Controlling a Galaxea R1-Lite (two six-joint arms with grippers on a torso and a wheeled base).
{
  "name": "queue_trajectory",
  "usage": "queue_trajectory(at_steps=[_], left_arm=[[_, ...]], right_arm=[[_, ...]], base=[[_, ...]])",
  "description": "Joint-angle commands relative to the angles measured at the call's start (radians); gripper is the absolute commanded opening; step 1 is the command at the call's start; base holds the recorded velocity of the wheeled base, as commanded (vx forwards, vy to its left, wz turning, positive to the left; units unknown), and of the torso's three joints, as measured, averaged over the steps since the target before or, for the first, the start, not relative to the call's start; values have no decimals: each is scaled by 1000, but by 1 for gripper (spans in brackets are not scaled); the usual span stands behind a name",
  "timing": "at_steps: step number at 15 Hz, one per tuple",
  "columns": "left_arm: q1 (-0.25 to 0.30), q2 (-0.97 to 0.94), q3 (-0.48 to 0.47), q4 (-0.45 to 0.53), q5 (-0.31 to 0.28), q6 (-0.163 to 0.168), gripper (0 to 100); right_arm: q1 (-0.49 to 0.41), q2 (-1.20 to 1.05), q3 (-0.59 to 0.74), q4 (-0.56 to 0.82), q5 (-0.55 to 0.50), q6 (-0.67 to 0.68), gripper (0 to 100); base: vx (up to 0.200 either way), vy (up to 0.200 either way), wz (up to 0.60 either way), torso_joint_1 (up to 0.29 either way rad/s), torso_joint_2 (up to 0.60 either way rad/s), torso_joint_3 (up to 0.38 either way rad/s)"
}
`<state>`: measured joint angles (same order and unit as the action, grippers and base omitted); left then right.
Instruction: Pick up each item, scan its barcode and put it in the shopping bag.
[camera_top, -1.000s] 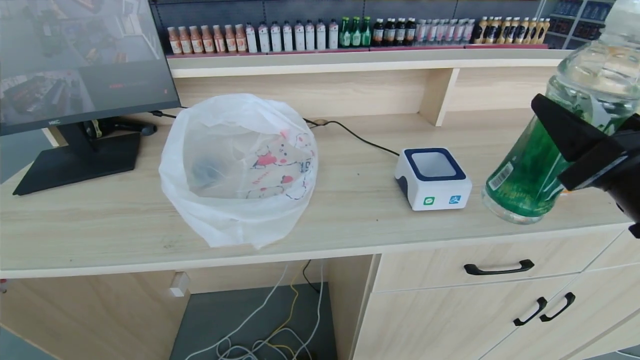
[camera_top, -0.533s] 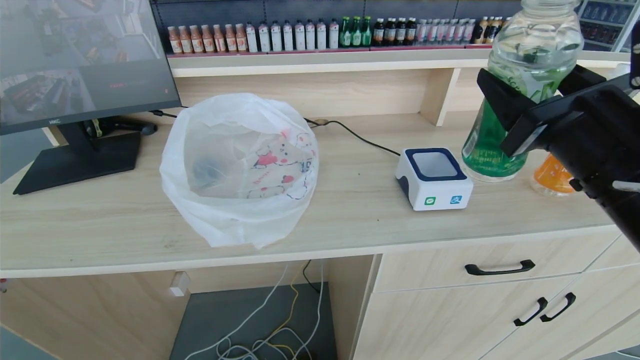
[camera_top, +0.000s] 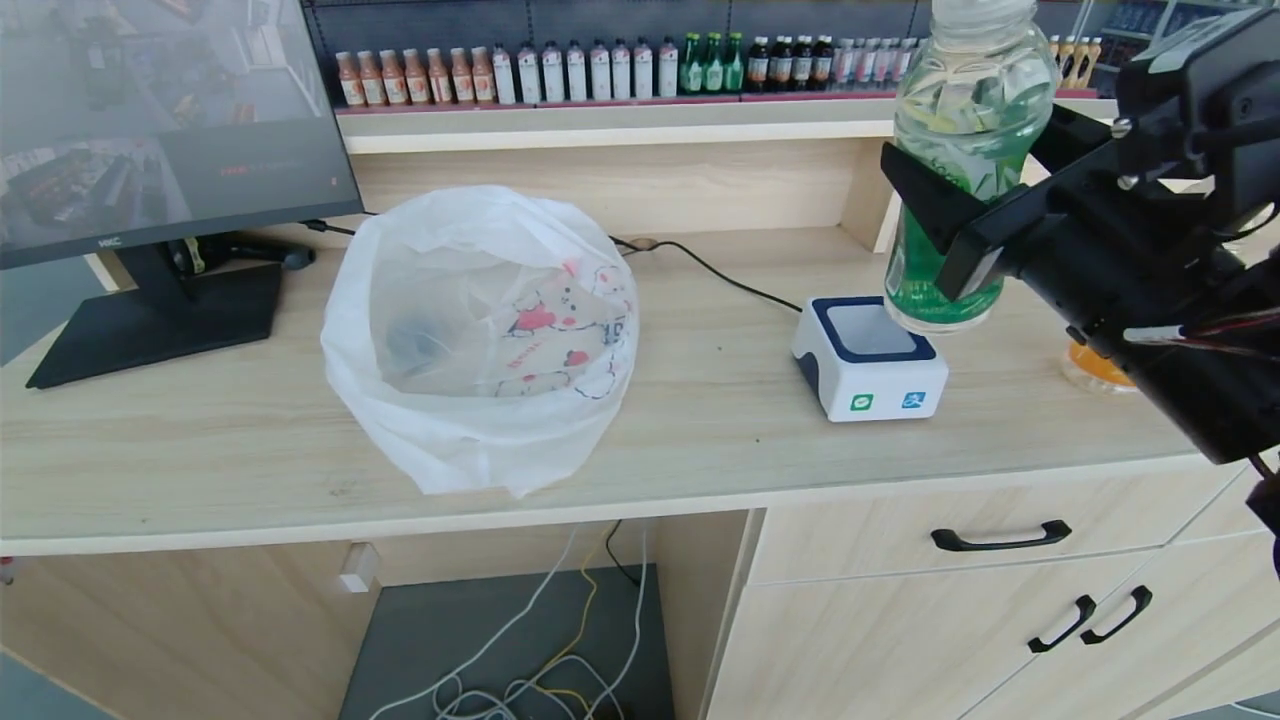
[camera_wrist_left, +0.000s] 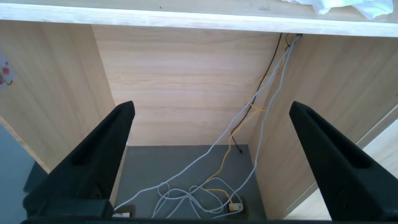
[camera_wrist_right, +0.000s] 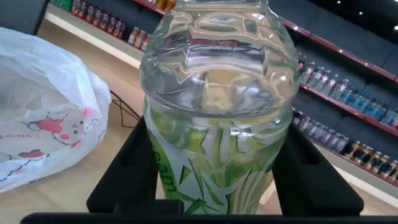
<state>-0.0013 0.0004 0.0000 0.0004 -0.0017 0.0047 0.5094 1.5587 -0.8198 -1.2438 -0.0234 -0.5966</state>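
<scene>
Green bottle (camera_top: 965, 120) in right gripper (camera_top: 975, 155) over scanner (camera_top: 868, 372); shopping bag (camera_top: 480, 345), monitor (camera_top: 170, 120) leftward.

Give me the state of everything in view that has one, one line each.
green bottle, upright, clamped in the right gripper, base above the scanner window.
right gripper, shut on the green bottle.
left gripper, open, empty.
shopping bag, open, standing on the counter.
monitor, switched on.
drawer, shut.

Scanner (camera_top: 868, 358) and cable (camera_top: 715, 275) lie between bottle (camera_top: 948, 125) and shopping bag (camera_top: 480, 330).
</scene>
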Motion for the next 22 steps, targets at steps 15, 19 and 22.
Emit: queue_trajectory(at_steps=[15, 19, 22], left_arm=[[0, 0, 0, 0, 0, 0, 100], [0, 0, 0, 0, 0, 0, 100], [0, 0, 0, 0, 0, 0, 100]], right_arm=[[-172, 80, -84, 184, 620, -414, 0], [-203, 86, -84, 184, 697, -454, 0], [-203, 84, -53, 184, 726, -483, 0]], base=[[0, 0, 0, 0, 0, 0], [0, 0, 0, 0, 0, 0], [0, 0, 0, 0, 0, 0]])
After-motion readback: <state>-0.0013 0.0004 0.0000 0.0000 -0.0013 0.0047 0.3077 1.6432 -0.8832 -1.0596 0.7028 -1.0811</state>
